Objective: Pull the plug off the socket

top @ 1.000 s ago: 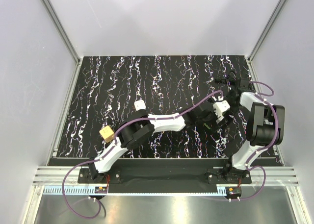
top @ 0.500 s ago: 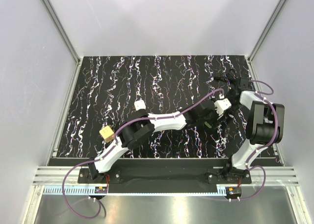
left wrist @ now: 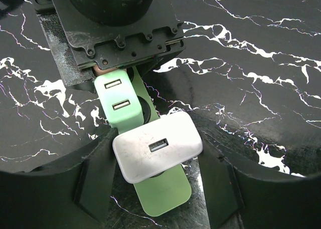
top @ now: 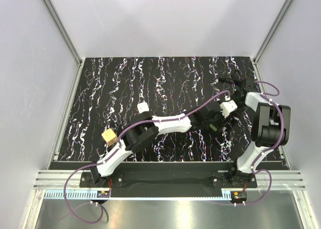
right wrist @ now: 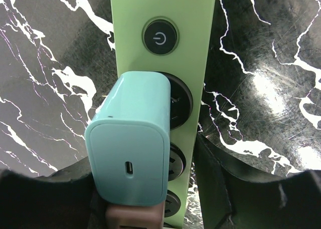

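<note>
Four plugs (left wrist: 156, 148) on one socket (left wrist: 163, 196)

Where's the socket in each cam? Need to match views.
Top external: socket shows as a small green sliver right of centre, mostly hidden.
Left wrist: socket runs from upper left to bottom centre, with a white plug on it.
Right wrist: socket runs down the centre from the top edge, power button near the top.
Shared landmark: the black marbled table.

Black marbled table (top: 165, 78): socket (left wrist: 165, 196), white cube (top: 142, 107), tan block (top: 109, 136).
</note>
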Controlling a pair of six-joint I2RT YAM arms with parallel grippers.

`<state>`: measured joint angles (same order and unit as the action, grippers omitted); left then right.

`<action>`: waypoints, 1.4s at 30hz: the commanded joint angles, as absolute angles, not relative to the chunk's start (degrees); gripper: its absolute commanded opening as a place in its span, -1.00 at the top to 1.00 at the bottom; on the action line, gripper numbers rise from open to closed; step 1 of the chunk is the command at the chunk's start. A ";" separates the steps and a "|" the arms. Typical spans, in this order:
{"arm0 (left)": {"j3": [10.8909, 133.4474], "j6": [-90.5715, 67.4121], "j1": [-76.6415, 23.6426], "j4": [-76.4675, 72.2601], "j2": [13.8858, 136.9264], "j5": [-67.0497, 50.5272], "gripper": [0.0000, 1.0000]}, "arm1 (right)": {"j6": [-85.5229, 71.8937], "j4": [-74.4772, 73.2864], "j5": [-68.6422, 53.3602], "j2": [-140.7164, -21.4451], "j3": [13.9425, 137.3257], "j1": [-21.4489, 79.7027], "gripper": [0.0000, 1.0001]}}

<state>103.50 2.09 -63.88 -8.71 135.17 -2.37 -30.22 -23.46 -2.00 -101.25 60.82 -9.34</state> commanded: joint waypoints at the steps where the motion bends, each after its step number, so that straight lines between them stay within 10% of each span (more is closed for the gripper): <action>1: 104.33 2.02 -64.69 -13.70 133.78 -2.81 0.62 | -28.57 -23.47 -0.35 -103.71 61.00 -9.23 0.51; 3: 102.84 1.67 -64.77 -15.90 132.98 -2.55 1.00 | -28.39 -23.56 1.93 -104.06 60.73 -9.23 0.62; 7: 98.36 0.88 -64.78 -22.13 129.30 -4.39 1.00 | -27.86 -24.08 3.08 -105.38 60.64 -9.14 0.99; 42: 92.03 -14.58 -62.49 -33.92 118.13 12.57 1.00 | -29.71 -29.71 10.37 -108.19 64.07 -6.42 1.00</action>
